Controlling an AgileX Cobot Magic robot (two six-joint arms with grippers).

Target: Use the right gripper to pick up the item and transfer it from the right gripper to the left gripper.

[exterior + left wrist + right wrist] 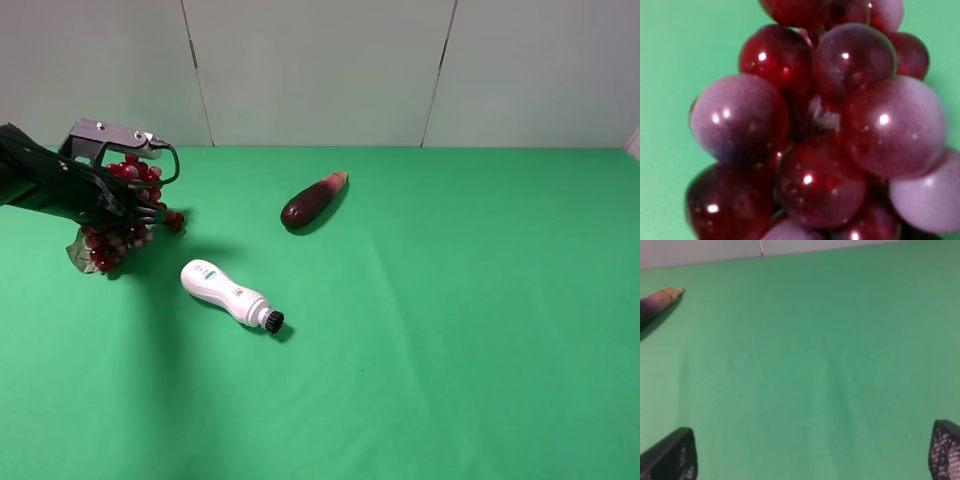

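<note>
The long bunch of small, glossy dark-red grapes with a dull green leaf at its lower end hangs at the far left of the scene, pinched in the left pincer, whose black jaws close across the bunch's middle; grapes show above and below the grip. The left wrist view is filled by blurred, shiny red grapes against green, so the jaws themselves are hidden there.

The flat green tabletop runs back to a pale grey panelled wall with thin dark seams.

Near the bunch, to its right and nearer the viewer, lies a white bottle-shaped device with a black ribbed tip; it carries a small greenish mark and a small reddish one, too small to read. Farther right and farther back lies a dark purple eggplant, its pale stem end pointing far-right.

The left arm, black with a grey metal bracket on top, reaches in from the left edge, roughly level.

The right pincer is spread wide above bare green cloth, only its two mesh-textured fingertips showing, the eggplant's tip off to one side.
</note>
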